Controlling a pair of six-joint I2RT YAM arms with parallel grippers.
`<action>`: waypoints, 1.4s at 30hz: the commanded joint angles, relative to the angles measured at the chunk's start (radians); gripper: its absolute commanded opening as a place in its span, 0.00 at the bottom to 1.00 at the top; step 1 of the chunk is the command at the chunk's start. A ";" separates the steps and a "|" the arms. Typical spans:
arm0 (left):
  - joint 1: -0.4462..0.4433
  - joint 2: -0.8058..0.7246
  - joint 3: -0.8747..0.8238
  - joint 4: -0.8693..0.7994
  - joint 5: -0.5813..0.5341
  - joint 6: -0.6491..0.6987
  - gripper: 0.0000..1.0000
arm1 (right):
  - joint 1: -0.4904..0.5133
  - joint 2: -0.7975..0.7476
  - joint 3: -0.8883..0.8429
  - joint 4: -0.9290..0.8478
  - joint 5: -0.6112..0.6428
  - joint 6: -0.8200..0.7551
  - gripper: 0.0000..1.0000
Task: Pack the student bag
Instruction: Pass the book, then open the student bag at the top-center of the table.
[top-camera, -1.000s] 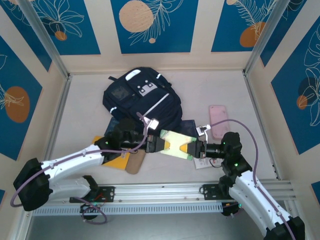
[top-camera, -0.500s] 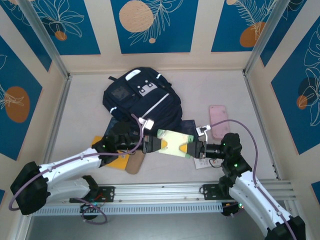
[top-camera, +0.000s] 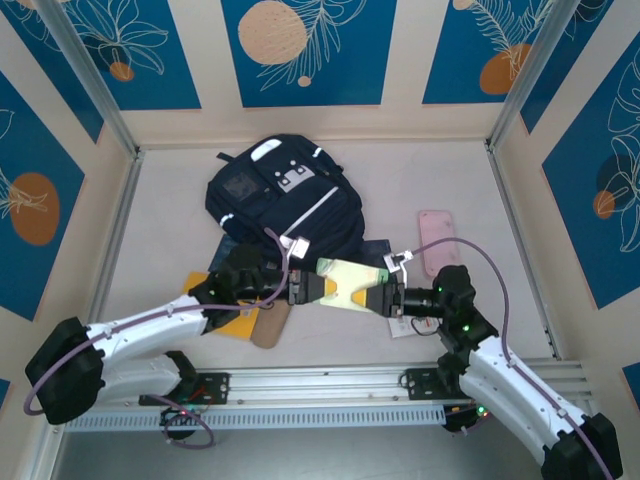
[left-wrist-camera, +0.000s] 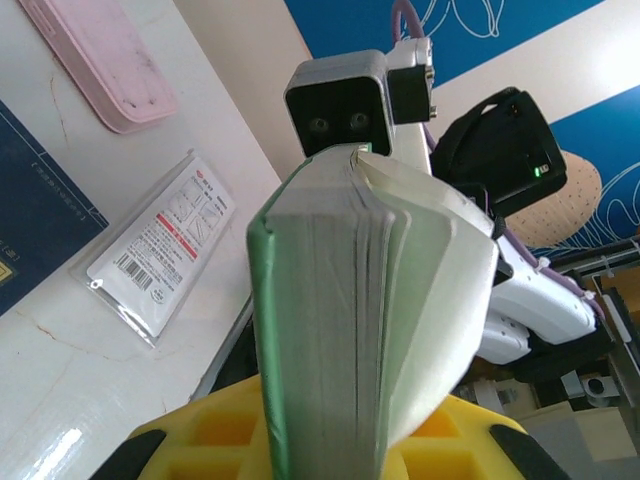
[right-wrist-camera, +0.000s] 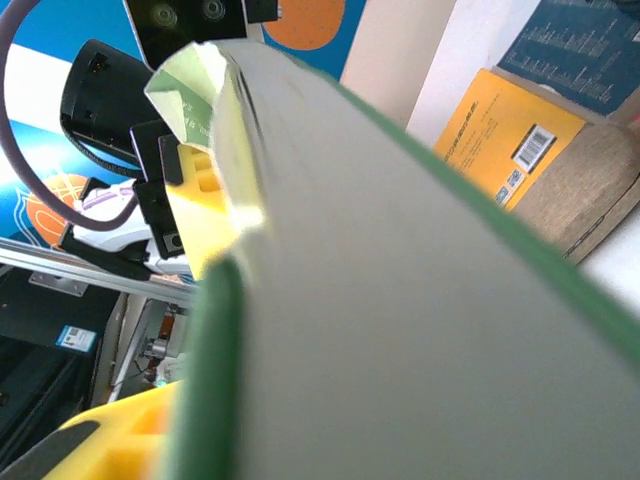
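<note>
left fingers (left-wrist-camera: 210, 440) clamping green book (top-camera: 345, 282), right fingers still closing on it | bag (top-camera: 285, 200) lying just beyond the fingers | likely handing over: releasing one end only after confirming firm grip at the other

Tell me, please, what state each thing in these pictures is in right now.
student bag, lying flat, front side up.
green book, held in the air, one end in the left gripper.
left gripper, shut on the green book.
right gripper, closing on the green book.
pink case, lying flat.
plastic packet, lying flat.
</note>
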 joint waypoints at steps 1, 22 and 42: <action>-0.011 0.006 0.019 0.063 0.035 0.003 0.00 | 0.010 0.013 0.015 0.038 0.021 -0.011 0.23; 0.126 0.528 1.035 -1.287 -0.733 0.854 0.84 | -0.212 -0.165 0.190 -0.803 0.420 -0.366 0.00; 0.284 1.107 1.549 -1.416 -0.463 1.007 0.94 | -0.306 -0.105 0.205 -0.813 0.340 -0.470 0.00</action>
